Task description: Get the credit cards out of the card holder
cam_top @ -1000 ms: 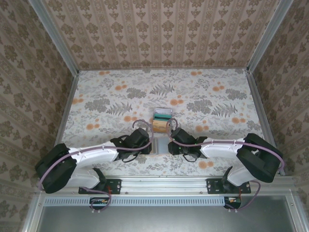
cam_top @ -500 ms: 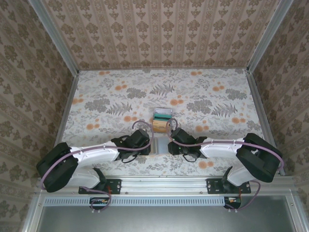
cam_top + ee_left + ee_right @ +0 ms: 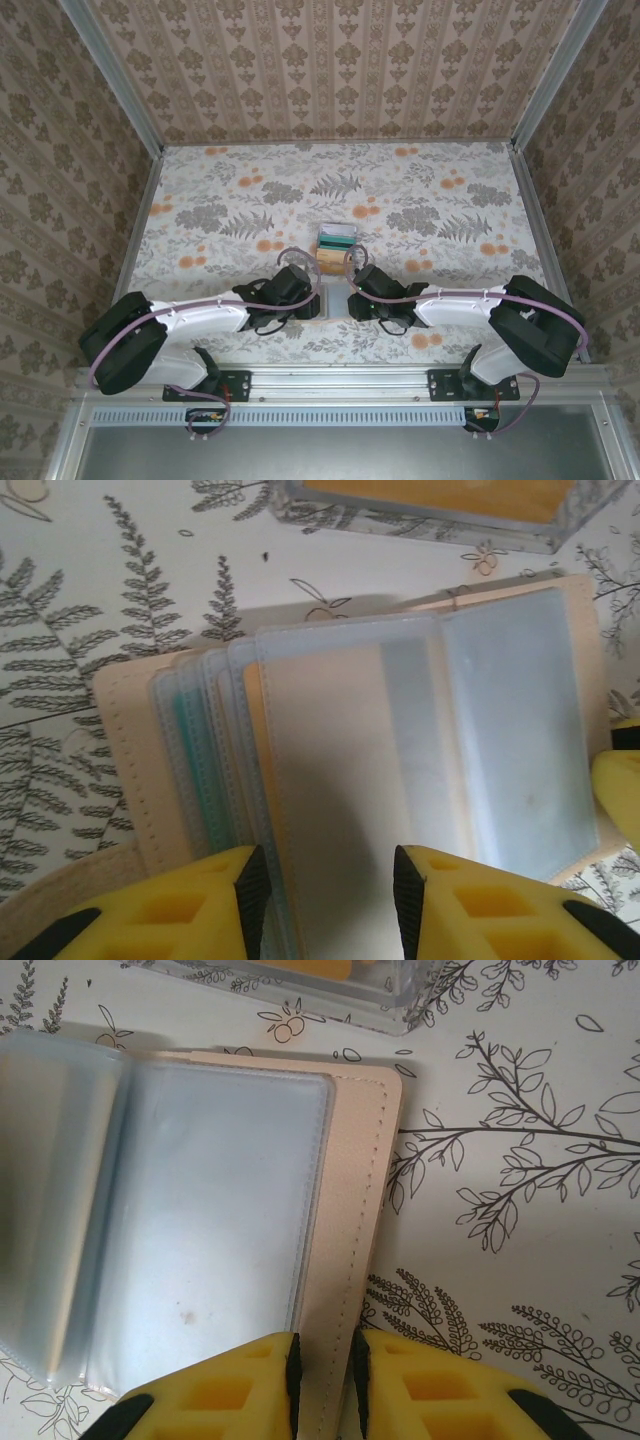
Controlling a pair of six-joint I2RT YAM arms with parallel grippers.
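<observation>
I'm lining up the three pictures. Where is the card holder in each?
Top external: card holder low centre, between left gripper and right gripper.
Left wrist: card holder open, mid-frame, above the fingers.
Right wrist: card holder left half, tan edge between the fingers.
Shared landmark: the clear box just beyond it.

No lettering or number is legible on the card holder (image 3: 125, 740)

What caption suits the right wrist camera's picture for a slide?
The right gripper straddles the tan edge of the open card holder, its clear sleeves spread over a leaf-print table.
</observation>
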